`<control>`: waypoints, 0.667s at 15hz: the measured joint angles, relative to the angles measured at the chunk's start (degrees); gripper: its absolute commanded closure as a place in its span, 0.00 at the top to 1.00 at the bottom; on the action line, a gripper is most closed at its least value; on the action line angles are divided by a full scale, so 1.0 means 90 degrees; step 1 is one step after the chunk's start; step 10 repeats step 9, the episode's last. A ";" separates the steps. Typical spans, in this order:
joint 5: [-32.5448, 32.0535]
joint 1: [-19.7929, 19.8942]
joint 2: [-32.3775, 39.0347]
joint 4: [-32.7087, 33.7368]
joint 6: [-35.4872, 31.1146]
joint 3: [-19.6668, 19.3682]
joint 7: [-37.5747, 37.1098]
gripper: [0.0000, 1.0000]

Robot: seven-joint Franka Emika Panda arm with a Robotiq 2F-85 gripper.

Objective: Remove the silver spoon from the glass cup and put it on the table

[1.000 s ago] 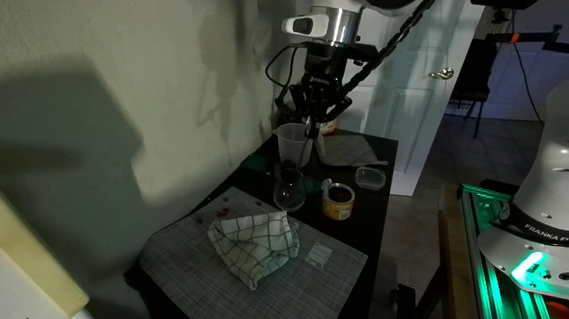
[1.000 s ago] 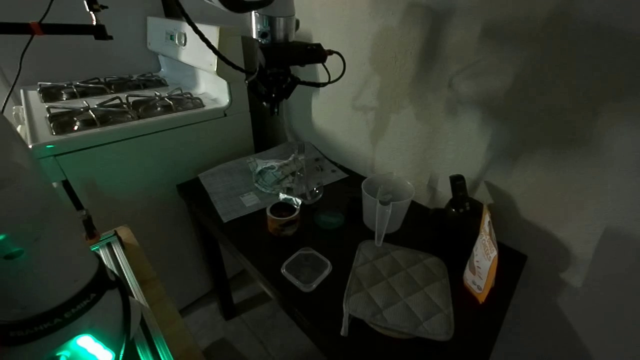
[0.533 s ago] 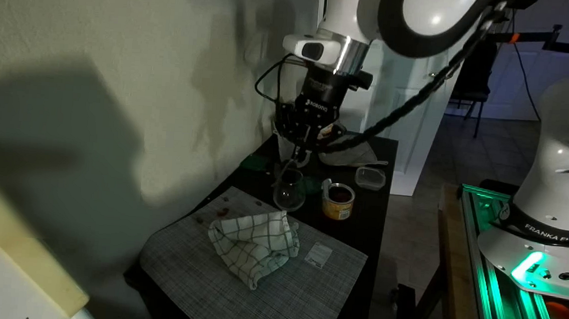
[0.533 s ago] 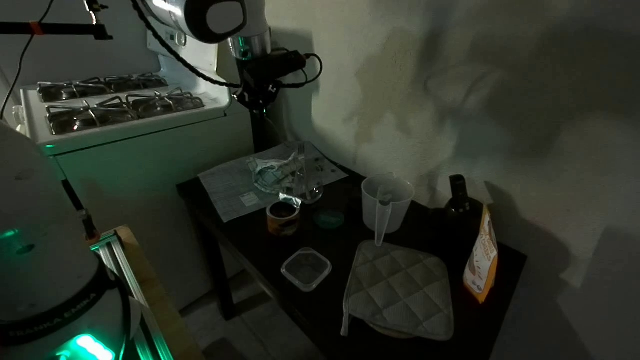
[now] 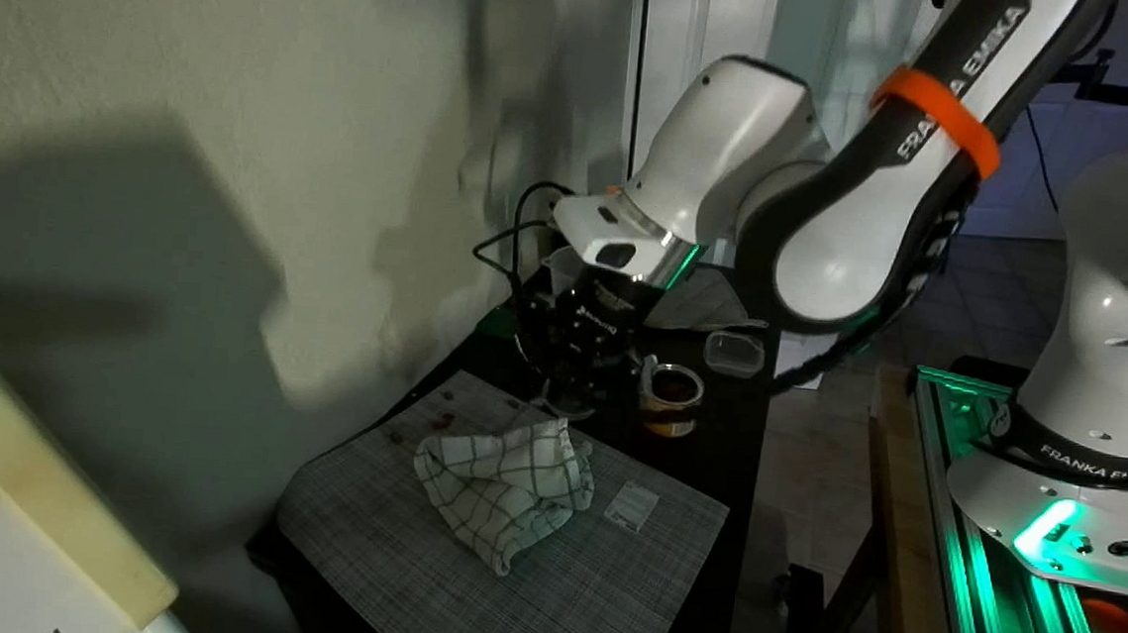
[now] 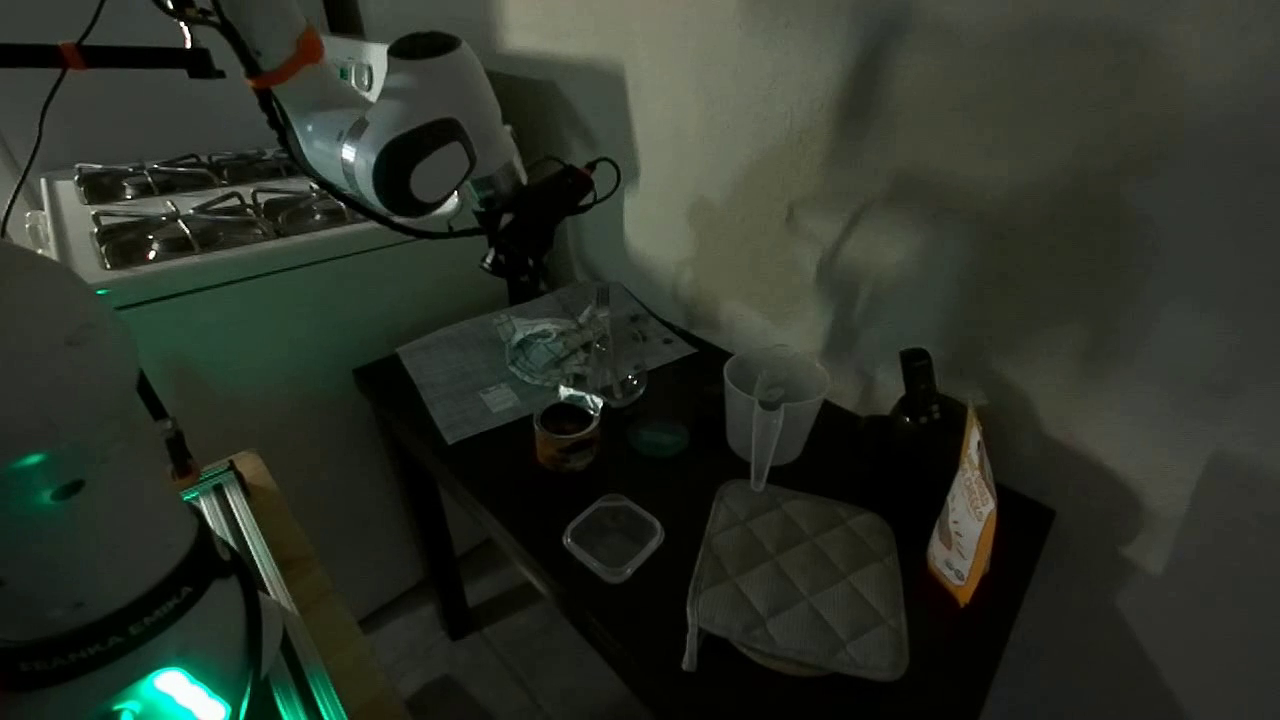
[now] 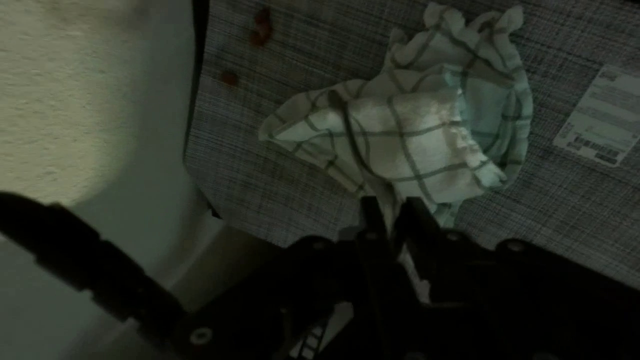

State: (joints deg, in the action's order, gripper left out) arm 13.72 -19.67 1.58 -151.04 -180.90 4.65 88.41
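Your tool point(image 7: 392, 202) has its two fingertips drawn in on the spoon point(image 7: 358, 156), pinching it. The spoon runs outward past the fingertips, bending slightly, and crosses in front of the checked cloth point(image 7: 430, 135) in the wrist view; you cannot tell whether the two touch. In an exterior view the glass cup point(image 6: 628, 384) stands on the worktop point(image 6: 690, 470), lower than your tool and apart from it, with a fork-like utensil point(image 6: 603, 298) upright inside. In an exterior view your tool hides most of the cup.

To the right of the fingertips in the wrist view, you have a white label point(image 7: 602, 117) with a barcode, lying on the placemat point(image 7: 280, 210); its print is too blurred to read. Up from the tool, the arm point(image 5: 846, 262) carries "FRANKA EMIKA", partly covered by an orange band point(image 5: 941, 112). Well apart from the tool, the robot base point(image 5: 1106, 374) bears the same name in both exterior views. The small white lettering on your tool's body is smeared. Farther from the tool, the orange-and-white packet point(image 6: 965, 515) has print too small to make out, and the can point(image 6: 567, 450) is too dim to read.
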 measured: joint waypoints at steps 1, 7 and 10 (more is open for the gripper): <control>-0.0093 -0.0001 0.0257 -0.0026 -0.0101 -0.0005 -0.0054 0.58; -0.0346 0.0241 0.0452 0.0048 0.0975 -0.0006 -0.1035 1.00; 0.0676 0.0430 -0.0042 0.0091 0.2026 0.0506 -0.0697 0.93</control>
